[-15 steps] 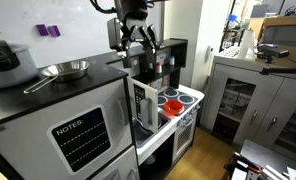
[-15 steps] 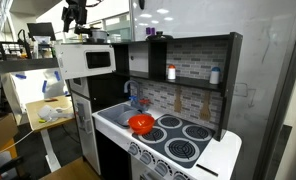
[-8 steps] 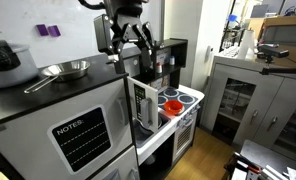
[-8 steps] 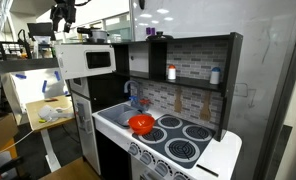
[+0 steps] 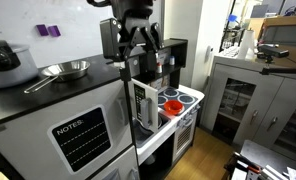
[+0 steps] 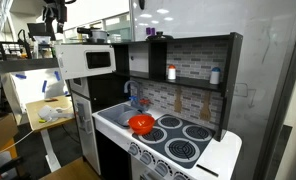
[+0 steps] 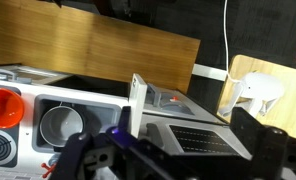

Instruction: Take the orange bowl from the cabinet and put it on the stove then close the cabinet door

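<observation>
Office surroundings with a tall grey glass-door cabinet (image 5: 243, 95) are seen behind a toy kitchen. Beside the kitchen, a light grey unit marked "NOTES" (image 5: 78, 135) is topped by a dark surface on which a grey pan (image 5: 63, 70) is set. The orange bowl (image 6: 141, 123) is found resting on the stove (image 6: 178, 136), over the burner next to the rectangular sink (image 7: 60, 124); it is shown in both exterior views and at the left edge of the wrist view. The cabinet door (image 5: 143, 105) is swung open and is seen upright and nearly edge-on in the wrist view. The pincer (image 5: 138, 50) is held high above the open door, well apart from the bowl, with its fingers spread and nothing gripped between them.
</observation>
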### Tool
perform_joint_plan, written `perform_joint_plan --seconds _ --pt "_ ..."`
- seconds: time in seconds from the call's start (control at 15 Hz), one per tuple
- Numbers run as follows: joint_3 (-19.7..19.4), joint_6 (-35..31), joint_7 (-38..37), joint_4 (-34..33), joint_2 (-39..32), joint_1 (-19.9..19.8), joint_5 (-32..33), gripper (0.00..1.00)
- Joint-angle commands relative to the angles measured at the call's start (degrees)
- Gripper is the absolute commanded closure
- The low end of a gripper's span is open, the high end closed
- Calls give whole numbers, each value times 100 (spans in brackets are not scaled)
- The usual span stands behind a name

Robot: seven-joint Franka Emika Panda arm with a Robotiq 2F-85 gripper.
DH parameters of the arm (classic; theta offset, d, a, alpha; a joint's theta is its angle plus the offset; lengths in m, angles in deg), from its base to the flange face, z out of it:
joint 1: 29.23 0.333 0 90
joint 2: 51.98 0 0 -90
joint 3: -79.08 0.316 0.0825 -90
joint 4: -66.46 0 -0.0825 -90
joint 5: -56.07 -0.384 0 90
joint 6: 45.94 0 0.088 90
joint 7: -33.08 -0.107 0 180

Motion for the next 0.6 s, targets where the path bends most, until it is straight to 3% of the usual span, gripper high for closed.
perform_joint_plan --seconds 0.0,0.53 --pt "77 -624 -53 552 294 -18 172 0" --pt "227 -1335 -86 1091 514 1 504 0"
